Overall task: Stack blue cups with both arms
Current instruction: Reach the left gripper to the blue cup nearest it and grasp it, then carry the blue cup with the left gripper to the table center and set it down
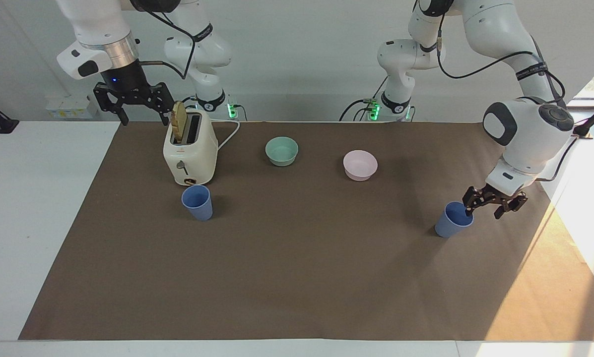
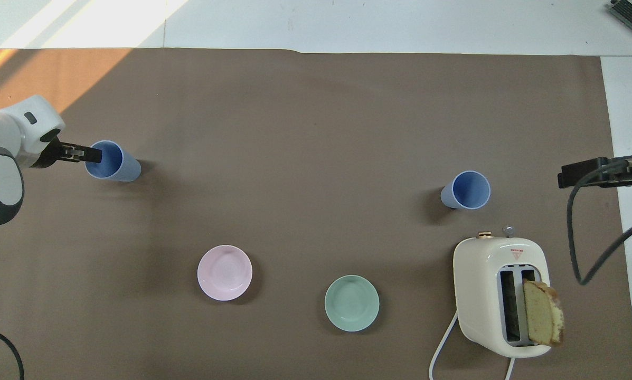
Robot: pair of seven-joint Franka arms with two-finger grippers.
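One blue cup [image 1: 452, 221] stands upright on the brown mat toward the left arm's end; it also shows in the overhead view [image 2: 114, 161]. My left gripper [image 1: 483, 210] is open and low at this cup's rim. One finger dips into the cup's mouth and the other is outside it; the overhead view shows the gripper [image 2: 87, 154] at the rim too. The second blue cup [image 1: 197, 202] [image 2: 469, 190] stands in front of the toaster. My right gripper [image 1: 147, 114] [image 2: 566, 177] is open and empty, held up in the air beside the toaster.
A cream toaster [image 1: 190, 156] [image 2: 500, 295] holds a bread slice [image 1: 178, 121] and its cord trails toward the robots. A mint-green bowl [image 1: 282, 150] [image 2: 351, 303] and a pale pink bowl [image 1: 360, 165] [image 2: 224, 272] sit nearer to the robots than the cups.
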